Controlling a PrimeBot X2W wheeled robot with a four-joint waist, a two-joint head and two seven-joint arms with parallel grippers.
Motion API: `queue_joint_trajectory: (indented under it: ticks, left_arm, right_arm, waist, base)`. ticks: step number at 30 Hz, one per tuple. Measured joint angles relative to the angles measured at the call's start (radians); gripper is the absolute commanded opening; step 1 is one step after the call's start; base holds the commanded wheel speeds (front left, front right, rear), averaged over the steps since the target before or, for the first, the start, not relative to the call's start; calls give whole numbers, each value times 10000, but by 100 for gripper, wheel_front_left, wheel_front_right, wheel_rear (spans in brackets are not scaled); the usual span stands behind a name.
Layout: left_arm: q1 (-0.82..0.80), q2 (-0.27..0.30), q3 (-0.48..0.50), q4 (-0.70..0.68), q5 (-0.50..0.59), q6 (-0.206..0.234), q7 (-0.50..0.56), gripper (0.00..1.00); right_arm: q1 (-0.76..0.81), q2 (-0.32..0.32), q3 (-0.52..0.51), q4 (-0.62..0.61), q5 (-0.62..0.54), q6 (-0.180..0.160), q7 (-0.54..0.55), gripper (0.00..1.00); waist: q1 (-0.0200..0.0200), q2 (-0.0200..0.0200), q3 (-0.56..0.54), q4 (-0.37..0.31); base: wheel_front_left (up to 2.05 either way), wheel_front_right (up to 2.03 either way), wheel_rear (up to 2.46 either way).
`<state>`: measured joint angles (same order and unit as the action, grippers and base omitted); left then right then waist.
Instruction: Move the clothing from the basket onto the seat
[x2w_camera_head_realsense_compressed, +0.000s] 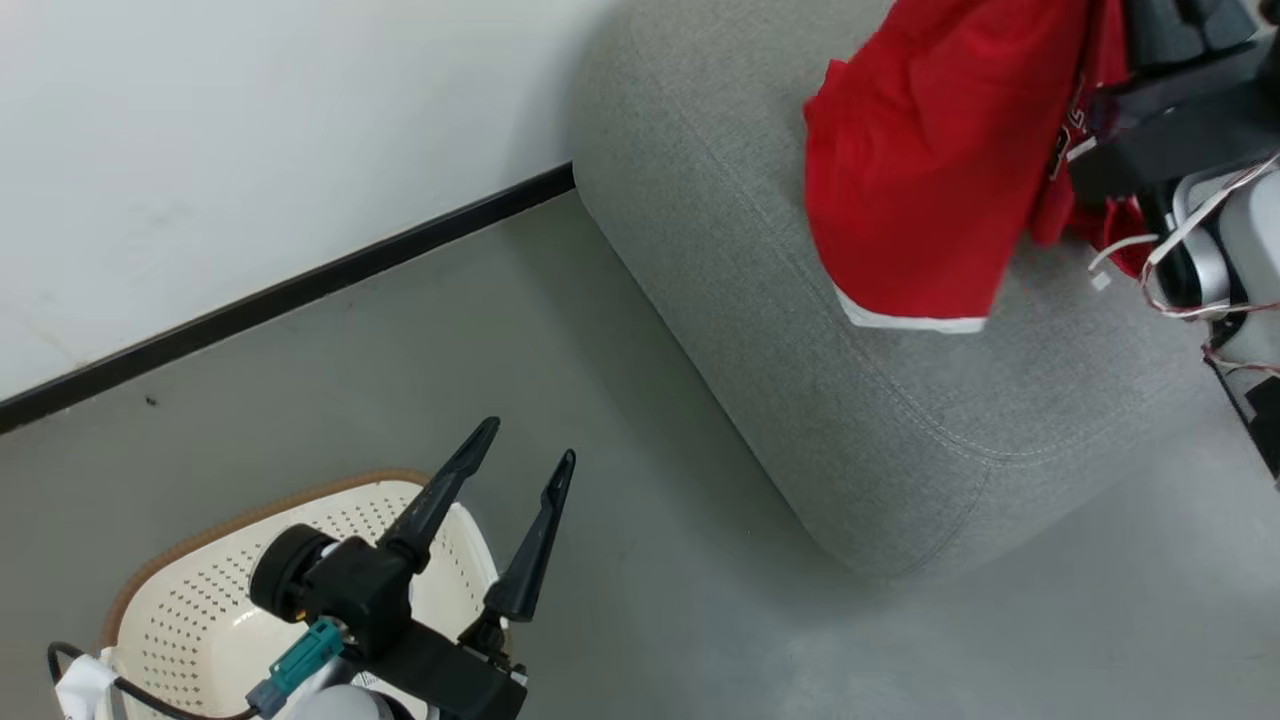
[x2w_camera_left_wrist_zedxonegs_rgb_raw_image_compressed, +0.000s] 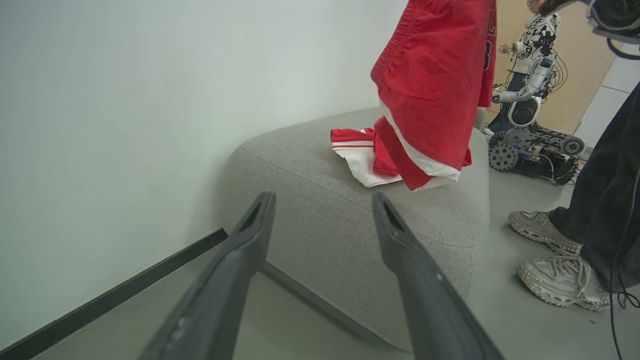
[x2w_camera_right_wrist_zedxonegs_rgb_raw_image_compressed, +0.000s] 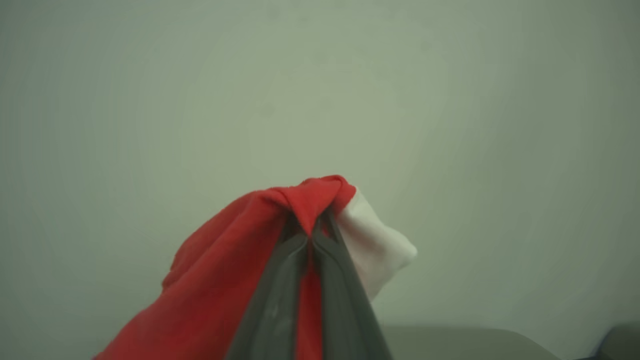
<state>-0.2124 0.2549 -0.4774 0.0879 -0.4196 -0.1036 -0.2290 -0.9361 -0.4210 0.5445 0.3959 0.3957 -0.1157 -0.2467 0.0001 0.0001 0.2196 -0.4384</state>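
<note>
The right gripper (x2w_camera_right_wrist_zedxonegs_rgb_raw_image_compressed: 311, 232) has its jaws pressed together on a bunched fold of a red garment (x2w_camera_head_realsense_compressed: 920, 160). The garment hangs from them over the far right part of the seat (x2w_camera_head_realsense_compressed: 760, 330) (whether its white hem touches the cushion I cannot tell). A second garment (x2w_camera_left_wrist_zedxonegs_rgb_raw_image_compressed: 357, 155) lies crumpled on the seat beneath it. The left gripper (x2w_camera_head_realsense_compressed: 530, 440), jaws spread and holding nothing, hovers over the basket (x2w_camera_head_realsense_compressed: 190, 610) at near left, well apart from both garments.

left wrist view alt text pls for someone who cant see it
A red garment hangs over a grey seat where a second garment, red and white, lies. The open left end effector frames the foreground; a person's shoes stand at right.
</note>
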Motion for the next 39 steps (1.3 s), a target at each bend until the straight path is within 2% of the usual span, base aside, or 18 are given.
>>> queue_joint_trajectory:
  ticks: [7, 22, 24, 29, 39]
  left_arm:
    - [176, 548, 167, -288, -6, -29, 86, 100]
    - [187, 1465, 493, -671, -117, -117, 115, 100]
    - [279, 1570, 514, -742, -144, -119, 115, 100]
    - [410, 1724, 495, -932, -176, -121, 115, 100]
    - [548, 2180, 554, -1179, -196, -125, 117, 100]
  right_arm:
    - [-430, -203, -660, -596, -384, -86, 428, 0]
    - [-755, -238, -3379, -1298, -2336, -86, 1918, 0]
    - [-731, -276, -4040, -1599, -2690, -86, 2215, 0]
    - [-391, -518, -5277, -2242, -2966, -86, 2761, 0]
    - [1005, -445, -7520, -2997, -3452, -88, 3551, 0]
  waist:
    - [1, 0, 614, 428]
    - [1, 1, 1903, 982]
    - [1, 1, 2055, 976]
    - [-1, 0, 2287, 886]
    - [-1, 0, 2823, 799]
  base:
    - [0, 0, 0]
    - [0, 0, 0]
    - [0, 0, 0]
    - [0, 0, 0]
    - [0, 0, 0]
